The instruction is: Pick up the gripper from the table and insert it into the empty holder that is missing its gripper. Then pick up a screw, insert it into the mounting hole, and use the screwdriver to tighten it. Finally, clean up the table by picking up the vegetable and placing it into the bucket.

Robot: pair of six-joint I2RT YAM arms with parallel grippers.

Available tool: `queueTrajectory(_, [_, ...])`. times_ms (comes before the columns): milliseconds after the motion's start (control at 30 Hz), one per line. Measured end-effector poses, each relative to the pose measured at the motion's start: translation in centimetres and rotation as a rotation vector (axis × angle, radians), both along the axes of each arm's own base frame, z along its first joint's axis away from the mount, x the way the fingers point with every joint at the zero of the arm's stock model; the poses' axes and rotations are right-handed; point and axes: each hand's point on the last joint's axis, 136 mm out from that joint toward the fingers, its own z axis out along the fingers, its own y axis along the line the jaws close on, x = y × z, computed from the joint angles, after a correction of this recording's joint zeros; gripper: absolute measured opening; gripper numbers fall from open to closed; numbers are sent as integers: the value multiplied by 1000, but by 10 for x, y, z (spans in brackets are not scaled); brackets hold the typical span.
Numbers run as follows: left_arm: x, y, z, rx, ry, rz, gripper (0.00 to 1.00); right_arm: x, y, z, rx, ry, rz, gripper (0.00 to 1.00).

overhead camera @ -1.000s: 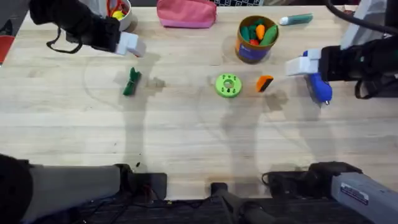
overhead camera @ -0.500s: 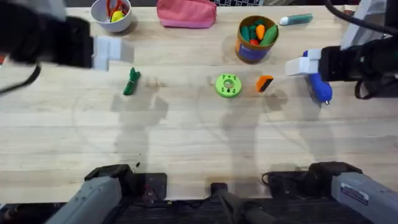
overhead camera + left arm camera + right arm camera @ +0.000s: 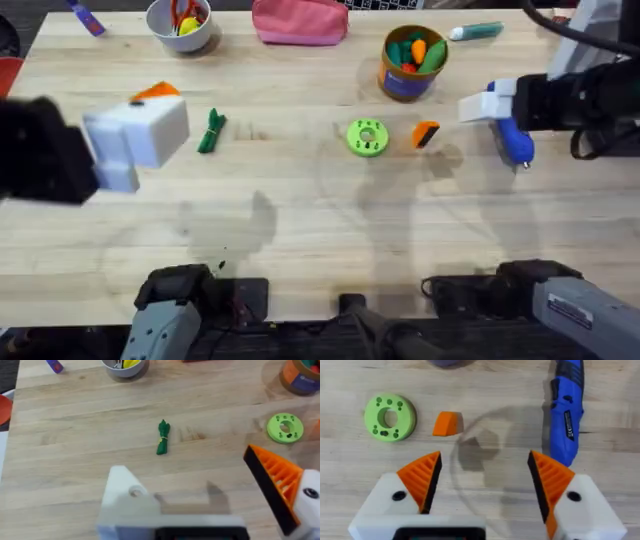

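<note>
Orange wedge (image 3: 426,134) lies loose on desk (image 3: 300,220) centre-right, beside green disc (image 3: 367,138). My right tool (image 3: 482,485) spread, empty; left tool (image 3: 210,505) spread, holder (image 3: 127,502) bare.

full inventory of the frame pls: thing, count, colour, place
small loose orange ribbed wedge: 1, orange, right of green disc
green holed plastic disc: 1, green, table centre
blue cylindrical power screwdriver: 1, blue, right side
dark green toy vegetable: 1, left of centre
brown-orange tub with blue label: 1, far side, holding toy vegetables
white bowl: 1, far left
pink pouch: 1, far edge
teal marker pen: 1, far right
left gripper: one orange finger, one bare white block
right gripper: fingers open
</note>
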Motion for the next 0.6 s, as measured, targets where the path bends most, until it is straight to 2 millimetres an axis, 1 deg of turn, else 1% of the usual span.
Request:
queueTrajectory(133, [-17, -3, -5, -6, 9, -6, 985, 0, 0, 0, 0, 0, 0, 994])
queueTrajectory(233, [-18, -9, -2, -22, -5, -31, 987, 0, 0, 0, 0, 0, 0, 994])
queueTrajectory(300, [-14, -11, -3, -33, -13, -46, 987, 0, 0, 0, 0, 0, 0, 994])
queueTrajectory(367, [-6, -12, -8, -37, -18, -54, 986, 0, 0, 0, 0, 0, 0, 994])
queueTrajectory(400, [1, -12, -10, -39, -30, -58, 986, 0, 0, 0, 0, 0, 0, 994])
queueTrajectory(533, [35, -11, -20, -35, -106, -73, 985, 0, 0, 0, 0, 0, 0, 994])
queueTrajectory(600, [51, -11, -28, -37, -142, -86, 985, 0, 0, 0, 0, 0, 0, 994])
